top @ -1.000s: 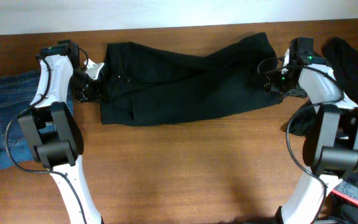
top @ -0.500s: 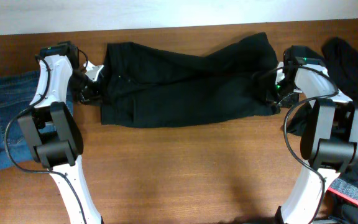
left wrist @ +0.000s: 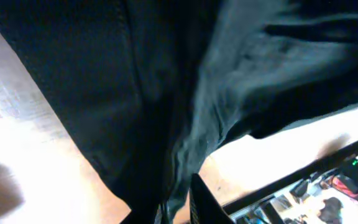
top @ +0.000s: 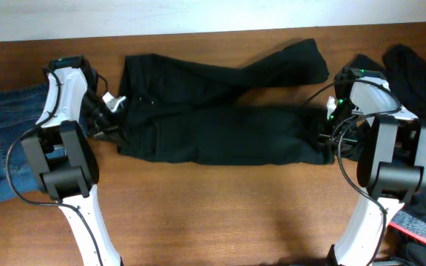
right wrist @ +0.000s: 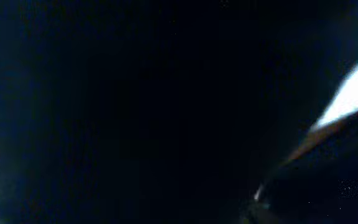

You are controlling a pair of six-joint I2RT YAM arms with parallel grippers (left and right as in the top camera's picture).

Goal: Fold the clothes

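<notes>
The long black trousers [top: 220,133] lie across the back half of the table, one leg angled up toward the far right corner. My left gripper [top: 115,124] sits at their left waist end. In the left wrist view it [left wrist: 179,214] is shut on a pinch of the black fabric [left wrist: 166,93]. My right gripper [top: 329,137] is at the hem end on the right, pressed into the cloth. Dark fabric [right wrist: 135,106] fills the right wrist view and hides its fingers. The hem follows that gripper.
Folded blue denim jeans [top: 9,140] lie at the left edge beside the left arm. A heap of black garments [top: 420,74] sits at the far right, with a red-edged item [top: 420,233] at the bottom right corner. Bare wooden table [top: 220,207] spreads in front.
Both grippers have moved toward the front of the table, dragging the lower trouser leg and waist with them. The trousers now lie with a gap open between the legs.
</notes>
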